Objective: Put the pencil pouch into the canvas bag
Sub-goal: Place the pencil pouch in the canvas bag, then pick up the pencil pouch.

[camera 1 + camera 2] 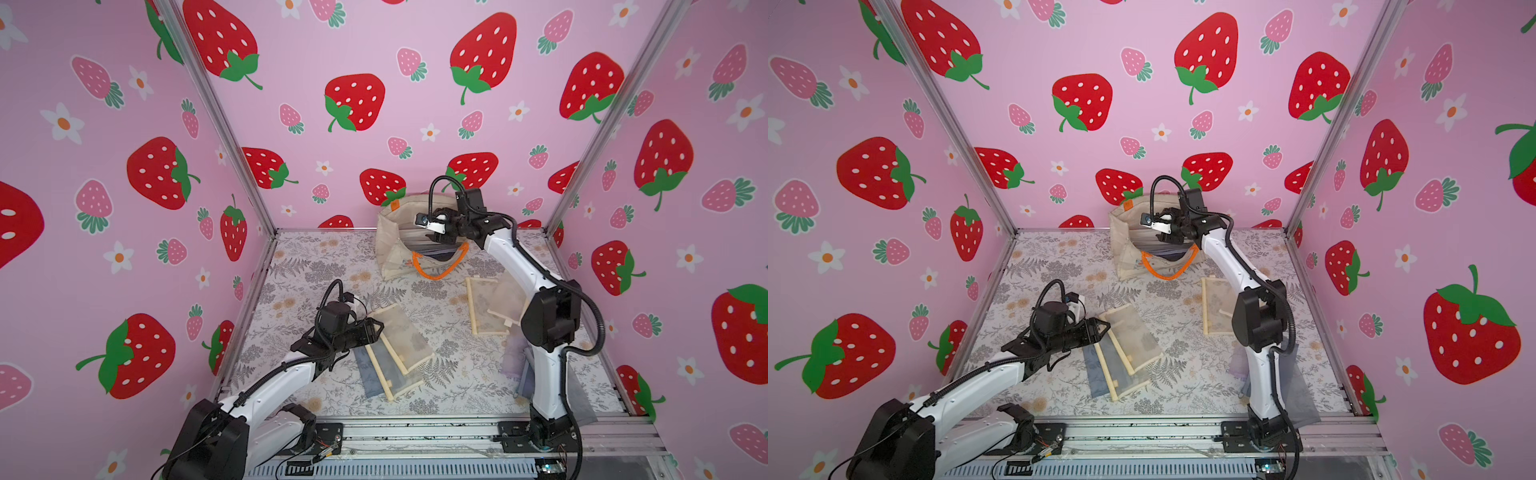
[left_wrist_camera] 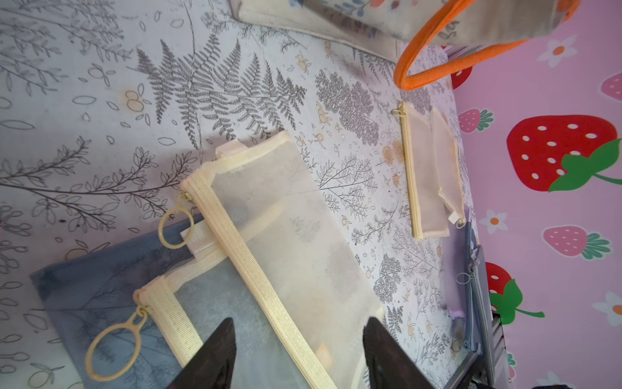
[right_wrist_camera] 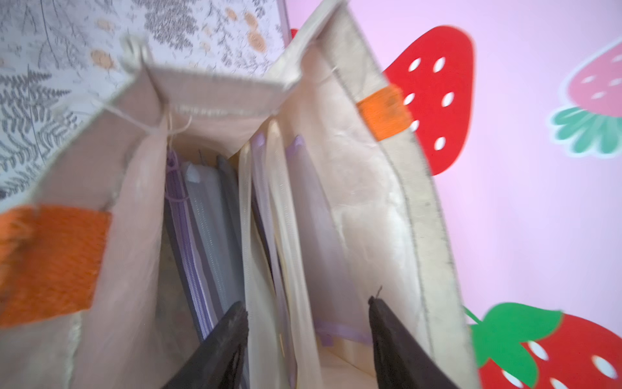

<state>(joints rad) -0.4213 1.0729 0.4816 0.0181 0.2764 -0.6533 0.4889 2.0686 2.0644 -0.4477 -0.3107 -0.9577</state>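
Pouch [image 2: 286, 235], cream mesh, lies flat on the table [image 1: 465, 374] atop a blue one [image 2: 101, 286], well apart from the bag [image 1: 388, 243], where other pouches [image 3: 208, 219] stand on edge. Right gripper [image 3: 304, 301] hangs in the bag's mouth, jaws apart, clamping nothing. Left gripper [image 2: 299, 320] is nearer: fingers [image 2: 215, 353] apart, straddling the pouch's width, its zip running on between them
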